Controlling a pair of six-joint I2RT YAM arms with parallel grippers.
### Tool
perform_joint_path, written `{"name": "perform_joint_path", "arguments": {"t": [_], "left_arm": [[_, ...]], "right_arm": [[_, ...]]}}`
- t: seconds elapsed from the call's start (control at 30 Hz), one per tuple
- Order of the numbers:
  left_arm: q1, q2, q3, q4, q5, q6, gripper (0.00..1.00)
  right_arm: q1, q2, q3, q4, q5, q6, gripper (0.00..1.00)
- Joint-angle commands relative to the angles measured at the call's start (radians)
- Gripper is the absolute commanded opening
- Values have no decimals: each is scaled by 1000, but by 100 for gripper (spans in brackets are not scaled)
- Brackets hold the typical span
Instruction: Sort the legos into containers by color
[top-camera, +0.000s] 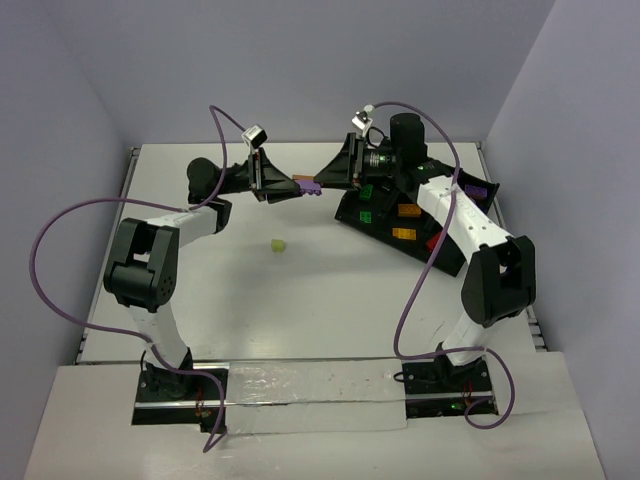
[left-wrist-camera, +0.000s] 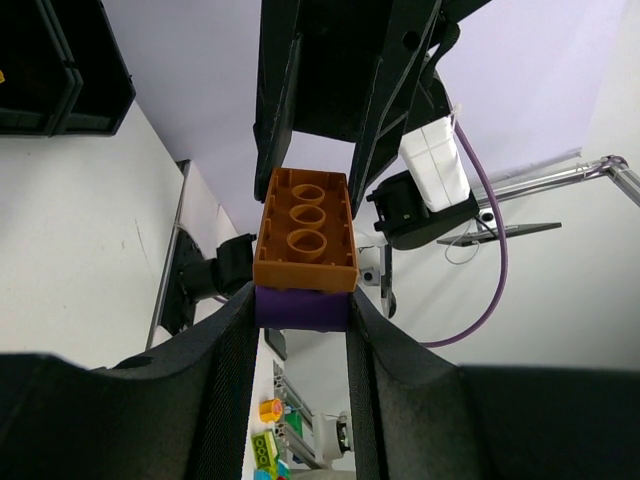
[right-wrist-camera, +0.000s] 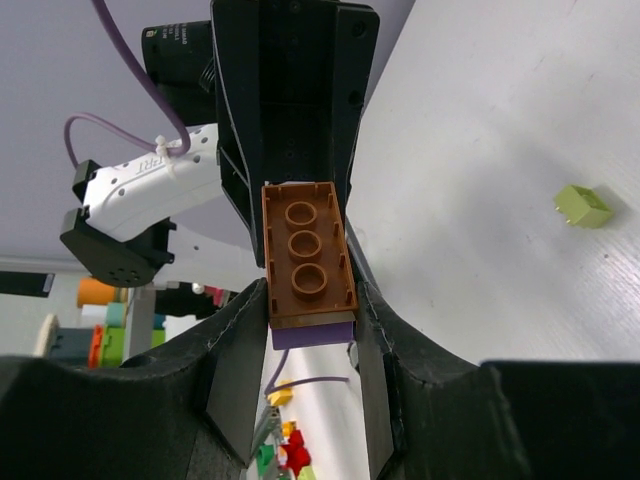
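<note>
Top external: your left gripper (top-camera: 283, 188) and right gripper (top-camera: 325, 183) meet in mid-air just left of the tray (top-camera: 352, 212), each pinching one orange-on-purple stack (top-camera: 305, 185) from opposite ends. Likely reason: the two colours belong in different compartments, so one hand braces while the other pulls. Lone yellow-green brick (top-camera: 278, 245) lies on the table (top-camera: 300, 320), well apart.

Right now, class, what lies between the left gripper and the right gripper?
An orange brick joined to a purple brick, seen in all three views.
</note>
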Motion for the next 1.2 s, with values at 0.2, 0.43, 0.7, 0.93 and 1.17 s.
{"name": "perform_joint_path", "arguments": {"t": [0.2,0.43,0.7,0.93,1.17], "left_arm": [[-2,-23,15,67,18,15,0],[-3,-79,-68,13,103,93,0],[-3,-118,-78,-239,87,280,0],[-1,-129,-57,-466,45,436,0],[-2,-131,-22,-603,25,534,0]], "right_arm": [[-5,-4,-25,177,-65,104,0],[-11,15,-23,238,-62,191,0],[-22,21,-9,242,-47,213,0],[-40,1,17,116,22,146,0],[-76,-42,10,11,135,69,0]]}}
